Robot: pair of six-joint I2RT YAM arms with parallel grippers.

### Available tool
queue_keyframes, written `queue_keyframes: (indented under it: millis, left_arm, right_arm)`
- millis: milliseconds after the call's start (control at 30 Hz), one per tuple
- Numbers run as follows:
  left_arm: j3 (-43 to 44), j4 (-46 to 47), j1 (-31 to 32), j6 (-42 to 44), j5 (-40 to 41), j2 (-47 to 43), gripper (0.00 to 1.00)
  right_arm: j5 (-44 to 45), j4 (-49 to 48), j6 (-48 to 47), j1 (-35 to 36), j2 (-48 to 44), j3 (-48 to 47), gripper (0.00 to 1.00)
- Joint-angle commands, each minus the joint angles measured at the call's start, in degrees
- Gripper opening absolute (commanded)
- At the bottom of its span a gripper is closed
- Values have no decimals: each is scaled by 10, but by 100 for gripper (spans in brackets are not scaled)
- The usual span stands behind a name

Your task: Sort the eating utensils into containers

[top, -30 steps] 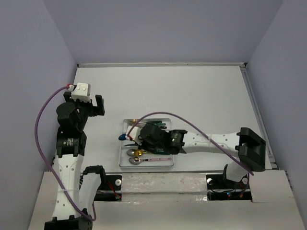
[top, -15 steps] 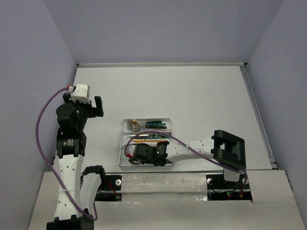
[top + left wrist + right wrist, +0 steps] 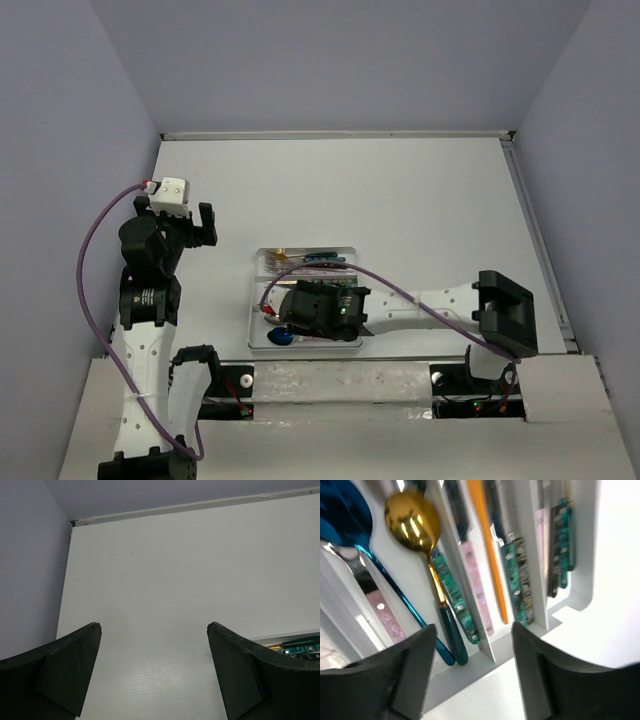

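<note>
The white tray [image 3: 356,262] lies in front of the arms, its three containers filled with eating utensils. In the right wrist view, a blue spoon [image 3: 345,520] and a gold spoon [image 3: 412,520] with a teal handle lie in one compartment. Beside them, in the neighbouring compartment, are a pink-handled knife [image 3: 476,587] and gold and teal handles [image 3: 517,580]. More teal handles [image 3: 562,545] fill the third. My right gripper [image 3: 473,630] hovers open over the tray's end wall [image 3: 470,680], holding nothing. It sits over the tray's near part [image 3: 292,312]. My left gripper [image 3: 153,630] is open and empty, raised at the left [image 3: 207,225].
White table [image 3: 165,570] stretches ahead of the left gripper to the back wall. The tray's corner [image 3: 295,642] shows at the right edge of the left wrist view. Purple walls close in the left, back and right sides.
My right gripper carried the blue spoon from the tray's left end down into the near compartment, then opened and let it go. The left arm stayed still.
</note>
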State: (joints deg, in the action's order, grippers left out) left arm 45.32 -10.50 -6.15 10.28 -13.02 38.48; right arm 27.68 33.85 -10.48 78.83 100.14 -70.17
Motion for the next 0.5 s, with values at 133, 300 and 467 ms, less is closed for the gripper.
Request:
queue_keyframes:
  millis: [133, 300, 467]
  left_arm:
    - [-14, 26, -9, 15, -10, -2, 99]
    - [-18, 25, -15, 19, -14, 3, 99]
    - [-27, 29, -19, 26, -12, 9, 99]
  right_arm:
    - [-39, -84, 118, -117, -153, -33, 100]
    - [-128, -105, 231, -372, -215, 36, 100]
    - [-181, -192, 317, -540, -290, 146, 100]
